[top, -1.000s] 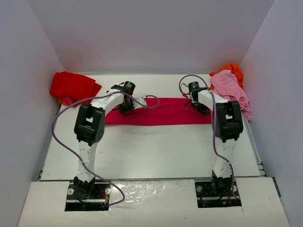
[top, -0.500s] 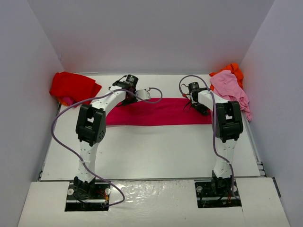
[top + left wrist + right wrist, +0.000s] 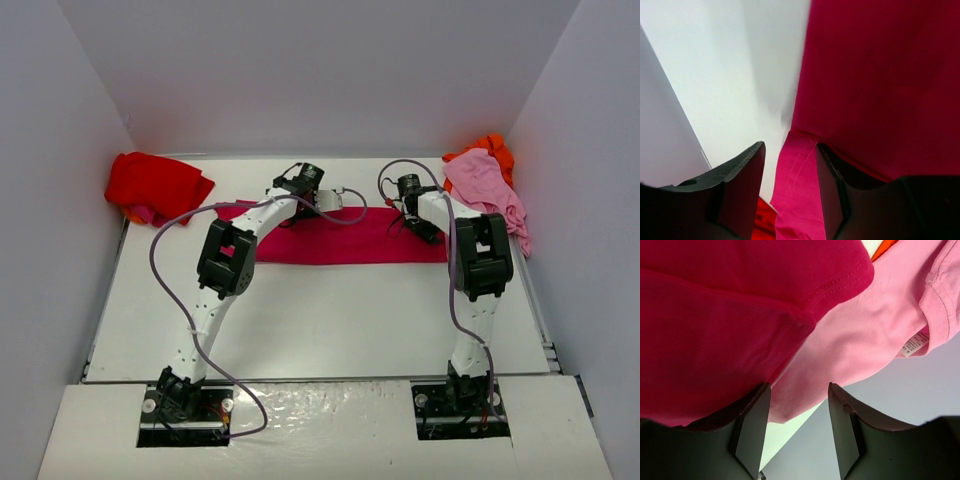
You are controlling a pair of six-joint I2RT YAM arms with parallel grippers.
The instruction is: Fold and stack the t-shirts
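Top external view: a crimson shirt [image 3: 340, 238], folded into a long flat band, lies across the far middle of the white surface [image 3: 320, 320]. A red shirt [image 3: 150, 182] sits bunched at the far left. At the far right, a pink shirt [image 3: 485, 190] lies over an orange shirt [image 3: 492, 148]. The left hand [image 3: 789, 152] hovers at the band's far edge, fingers spread, with a loose hem between them, unpinched. The right hand [image 3: 799, 395], also spread, hangs over the band's right end, beside the pink shirt. The cloth looks light and limp, and likely to crease easily. Doubled edges or corners seem the best places to pinch.
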